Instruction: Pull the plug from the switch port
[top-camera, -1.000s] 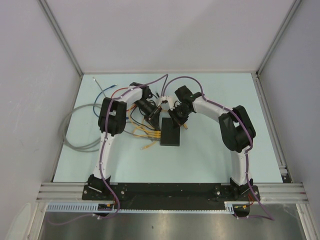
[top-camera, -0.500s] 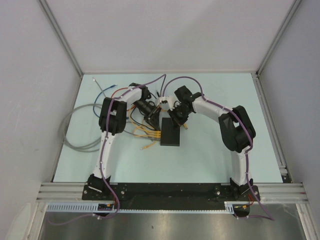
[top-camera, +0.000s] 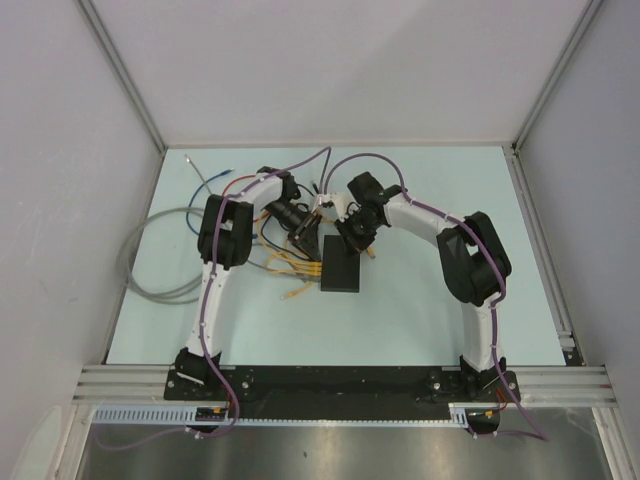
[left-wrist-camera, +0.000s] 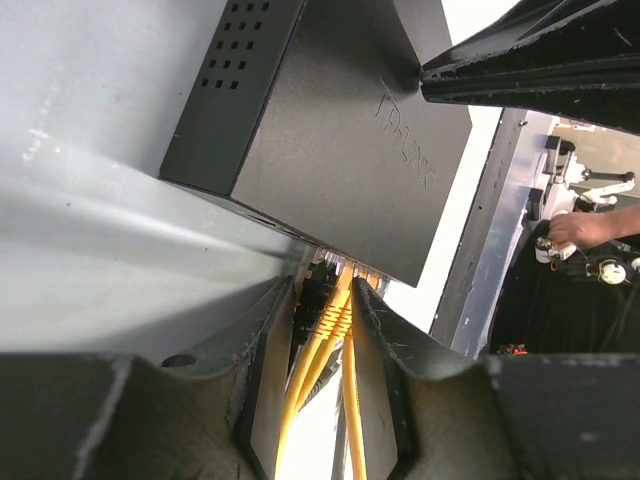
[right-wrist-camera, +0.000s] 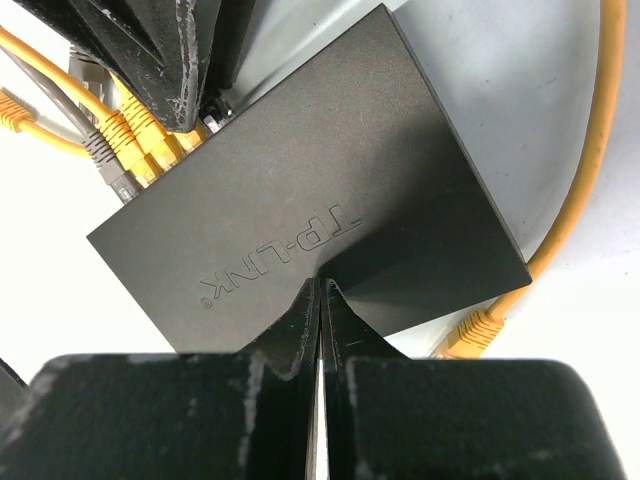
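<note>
The switch (top-camera: 341, 266) lies flat near the middle of the table (top-camera: 430, 310), between the two arms, with its row of sockets turned to the left. The right gripper (right-wrist-camera: 320, 287) is closed, finger against finger, and its tips are set on the switch's top face beside the raised lettering, apparently to pin the box down. The left gripper (left-wrist-camera: 323, 292) is brought up to the socket edge, its jaws standing apart with the yellow plugs (left-wrist-camera: 335, 318) between them. The fingers lie very close to the boots, but whether these are already clamped cannot be told.

The step in hand is judged to be the grip and the draw. One plug alone should be taken, at the boot just beside the socket and not on the cable behind it. Its latch should be pressed and the pull kept straight out to the left, along the plug's own axis, while the box is held firmly from above so that it is not dragged along.

As for what the sockets hold, several yellow plugs and one grey plug (right-wrist-camera: 108, 165) are seen seated side by side. A loose yellow plug (right-wrist-camera: 478, 330) lies on the table at the switch's opposite side, in no socket.
</note>
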